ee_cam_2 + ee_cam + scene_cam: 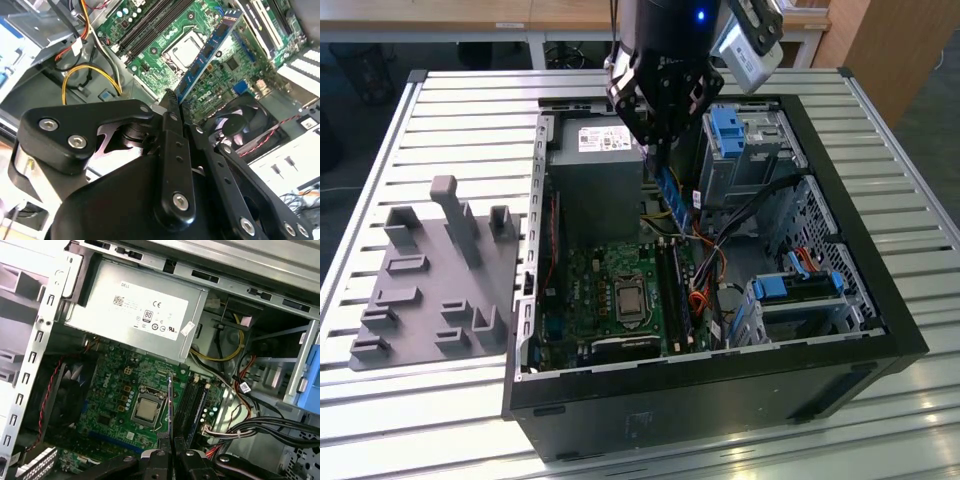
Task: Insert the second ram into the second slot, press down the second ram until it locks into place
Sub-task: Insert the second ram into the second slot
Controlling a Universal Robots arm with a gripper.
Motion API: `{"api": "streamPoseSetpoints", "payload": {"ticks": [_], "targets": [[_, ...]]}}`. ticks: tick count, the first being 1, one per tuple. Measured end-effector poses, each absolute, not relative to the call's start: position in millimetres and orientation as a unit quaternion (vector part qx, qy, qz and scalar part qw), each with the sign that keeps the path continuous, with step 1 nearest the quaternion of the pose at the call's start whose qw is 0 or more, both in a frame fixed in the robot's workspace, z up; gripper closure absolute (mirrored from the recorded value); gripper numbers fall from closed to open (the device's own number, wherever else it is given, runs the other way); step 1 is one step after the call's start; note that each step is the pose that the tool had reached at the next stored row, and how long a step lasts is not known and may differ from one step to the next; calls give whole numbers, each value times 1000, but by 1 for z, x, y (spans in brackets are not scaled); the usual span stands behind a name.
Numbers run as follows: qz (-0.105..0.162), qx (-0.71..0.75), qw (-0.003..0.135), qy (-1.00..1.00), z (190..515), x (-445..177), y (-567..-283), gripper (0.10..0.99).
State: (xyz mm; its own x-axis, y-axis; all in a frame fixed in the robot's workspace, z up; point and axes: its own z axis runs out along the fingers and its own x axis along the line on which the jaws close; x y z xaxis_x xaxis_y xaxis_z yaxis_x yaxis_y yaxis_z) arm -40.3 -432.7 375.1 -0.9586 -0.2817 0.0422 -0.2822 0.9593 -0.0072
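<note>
on the slatted metal table (470, 110), near its edge at the exterior view's left, a grey fixture plate (430, 290) with upright pegs is laid. just beside it an open computer case (720, 385) is set, with a grey power supply (595, 180) against its far wall and a green motherboard (600, 290) on its floor. above the case the gripper (657, 140) is seen closed narrowly on the second ram (672, 195), which is clamped at its upper end and held slanted over the motherboard, not seated in the dark memory slots (675, 290). in the second wrist view the second ram (207, 52) is seen projecting from between the fingertips (170, 102). a blue drive bracket (730, 130) is mounted at the case's far corner, toward the exterior view's right.
</note>
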Motion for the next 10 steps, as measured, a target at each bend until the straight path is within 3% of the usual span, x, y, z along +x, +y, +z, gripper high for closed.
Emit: {"api": "streamPoseSetpoints", "payload": {"ticks": [10], "targets": [[6,82,21,-996,375,-40,-433,949]]}}
